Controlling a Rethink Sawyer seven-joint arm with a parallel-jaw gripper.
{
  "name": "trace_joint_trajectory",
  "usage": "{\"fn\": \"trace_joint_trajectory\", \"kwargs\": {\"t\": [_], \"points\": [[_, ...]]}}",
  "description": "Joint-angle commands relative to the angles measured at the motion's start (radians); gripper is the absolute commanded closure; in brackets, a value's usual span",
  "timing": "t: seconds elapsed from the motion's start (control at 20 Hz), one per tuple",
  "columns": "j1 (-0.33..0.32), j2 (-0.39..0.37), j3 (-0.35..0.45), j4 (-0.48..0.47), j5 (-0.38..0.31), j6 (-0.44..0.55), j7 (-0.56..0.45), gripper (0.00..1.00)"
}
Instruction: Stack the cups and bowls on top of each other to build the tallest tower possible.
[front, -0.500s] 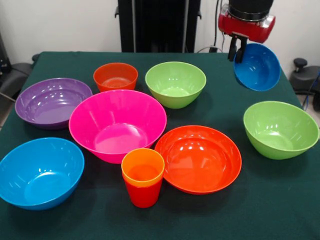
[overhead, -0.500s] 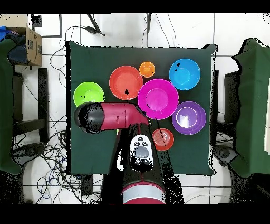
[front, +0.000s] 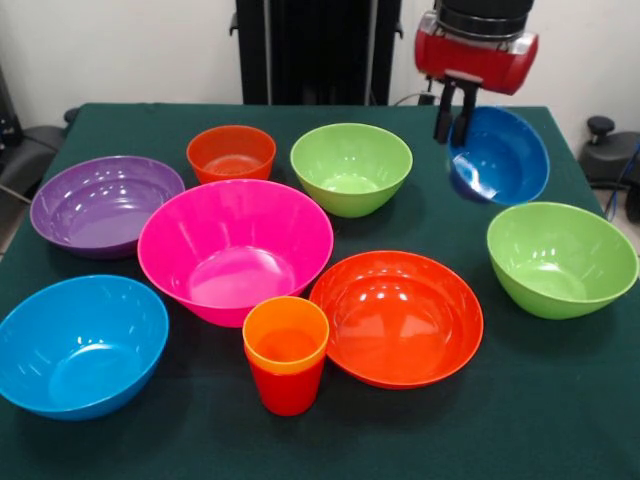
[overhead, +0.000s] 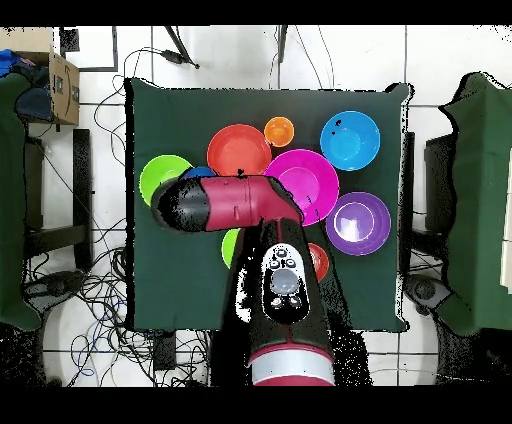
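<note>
My gripper (front: 452, 130) hangs at the back right of the front view. It is shut on the rim of the small blue bowl (front: 503, 158), which it holds tilted above the table. The orange cup (front: 286, 333) sits nested in the red cup (front: 287, 390) at the front middle, and it also shows in the overhead view (overhead: 279, 131). Around the cups stand the large pink bowl (front: 235, 245), the large orange-red bowl (front: 397, 315), two lime green bowls (front: 351, 165) (front: 562, 258), the purple bowl (front: 105, 203), the light blue bowl (front: 80, 342) and the small orange-red bowl (front: 231, 152).
In the overhead view the red arm (overhead: 230, 205) covers parts of both green bowls and the small orange-red bowl (overhead: 318, 262). The green tablecloth (front: 560, 400) shows bare at the front right. Other green-covered tables stand at both sides of the table.
My gripper has moved left in the front view with the blue bowl, which now hangs a little lower. The other bowls and the cups have not moved.
</note>
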Motion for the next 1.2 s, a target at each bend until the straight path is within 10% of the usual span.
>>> {"fn": "trace_joint_trajectory", "kwargs": {"t": [0.05,0.3,1.2], "points": [[-0.078,0.083,0.115,-0.127,-0.164,-0.121,-0.230,1.00],[-0.212,0.191,0.255,-0.220,-0.215,-0.123,-0.364,1.00],[-0.260,0.169,0.357,-0.288,-0.151,0.116,-0.335,1.00]]}}
